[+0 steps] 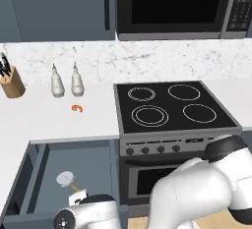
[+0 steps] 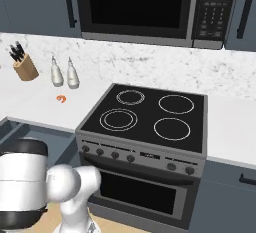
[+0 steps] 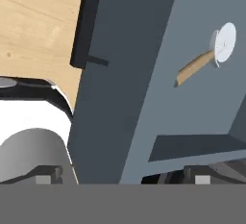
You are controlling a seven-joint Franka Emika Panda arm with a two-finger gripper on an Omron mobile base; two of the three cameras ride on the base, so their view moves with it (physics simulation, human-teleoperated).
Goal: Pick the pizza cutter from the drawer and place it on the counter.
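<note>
**Q:** Where is the arm in this kitchen scene?

**A:** The white arm is folded low in front of the stove (image 1: 174,106). In the left base view its bulky links fill the lower right corner, and the wrist reaches down to the left, over the near edge of the open drawer (image 1: 34,174). In the right base view the same links curl in the lower left corner.

**Q:** And the gripper (image 3: 122,177)?

**A:** In the hand view two small dark fingertips (image 3: 45,174) rise at the bottom, set wide apart with nothing between them. The camera looks down into the drawer at a rolled angle, the wooden floor (image 3: 38,26) showing beyond the drawer front and its dark bar handle (image 3: 86,21).

**Q:** Where is the pizza cutter (image 1: 67,181)?

**A:** Lying flat on the slate-blue drawer bottom, well apart from the fingertips. From the hand view its pale disc sits toward the upper right, the light-brown handle angling down to the left. From the left base view the wheel shows just above the wrist, the handle partly hidden behind it.

**Q:** What lies on the counter (image 1: 34,120)?

**A:** A small orange curled item (image 1: 77,108), two pale bottles (image 1: 67,82) side by side near the wall, and a wooden knife block (image 1: 11,81) at the far left. A microwave (image 1: 172,7) hangs above the stove.
</note>
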